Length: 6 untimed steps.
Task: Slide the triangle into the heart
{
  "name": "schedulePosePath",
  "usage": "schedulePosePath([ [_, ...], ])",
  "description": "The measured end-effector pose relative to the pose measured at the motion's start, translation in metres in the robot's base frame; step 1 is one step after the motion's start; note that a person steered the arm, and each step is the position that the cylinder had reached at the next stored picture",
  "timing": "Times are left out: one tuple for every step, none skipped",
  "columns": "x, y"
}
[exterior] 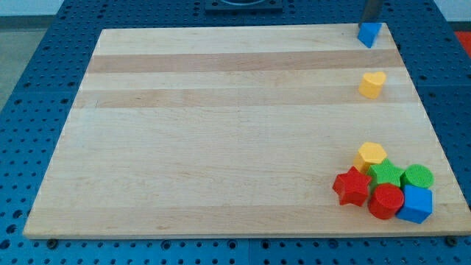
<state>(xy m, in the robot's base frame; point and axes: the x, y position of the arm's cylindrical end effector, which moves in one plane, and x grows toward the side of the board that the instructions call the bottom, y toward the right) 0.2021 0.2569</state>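
Note:
The blue triangle [369,34] sits at the board's top right corner. The yellow heart [372,85] lies below it, a short gap away, near the view's right edge of the board. My tip [370,21] is at the view's top edge, right behind the triangle's upper side and touching or nearly touching it; only the rod's lowest part shows.
A cluster sits at the board's bottom right: a yellow hexagon [370,155], a red star [352,187], a green block [385,175], a green round block [418,177], a red block [385,201] and a blue cube [416,204]. The wooden board's right edge [419,110] is close to triangle and heart.

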Motion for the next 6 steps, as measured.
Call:
schedulePosePath([
  [0.001, 0.008],
  [0.009, 0.008],
  [0.009, 0.005],
  [0.014, 0.001],
  [0.033, -0.003],
  [0.048, -0.015],
])
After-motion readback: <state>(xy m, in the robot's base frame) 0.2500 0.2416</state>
